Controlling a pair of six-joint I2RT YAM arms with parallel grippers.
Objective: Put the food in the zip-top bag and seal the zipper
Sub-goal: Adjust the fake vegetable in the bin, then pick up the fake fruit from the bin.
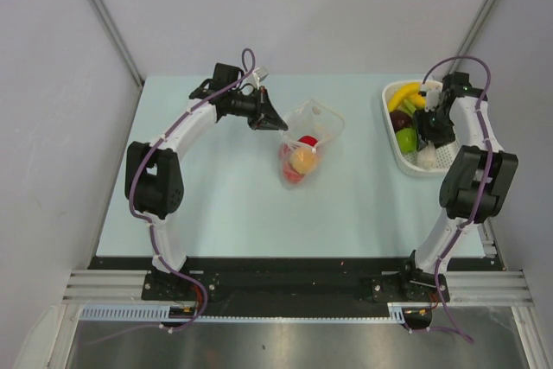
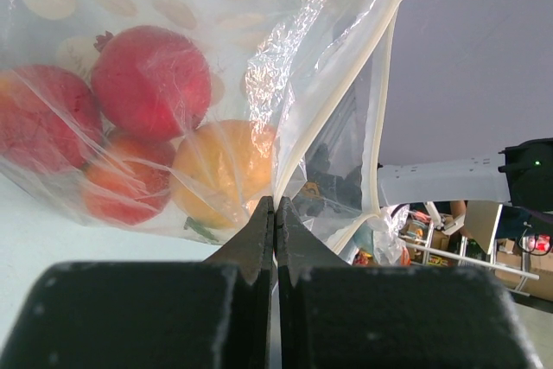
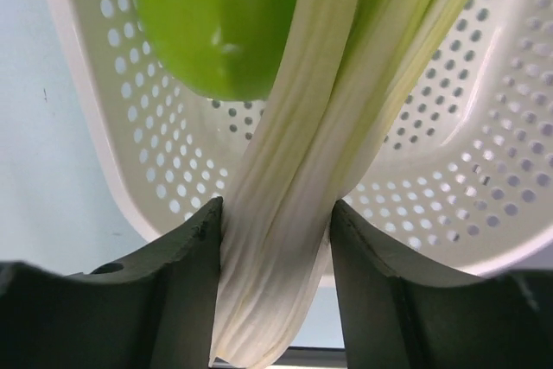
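The left gripper is clenched on the zip-top bag's edge; the right gripper grasps a pale stalk. A white basket sits beneath.

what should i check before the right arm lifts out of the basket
1. Left gripper shut on the zip-top bag edge by the zipper: ok
2. Bag mouth open, zipper strips apart: ok
3. Right gripper closed on the pale ribbed stalk: ok
4. Stalk clear of the green fruit and basket: cannot tell
5. Room in the bag beside the red fruit and orange fruit: cannot tell
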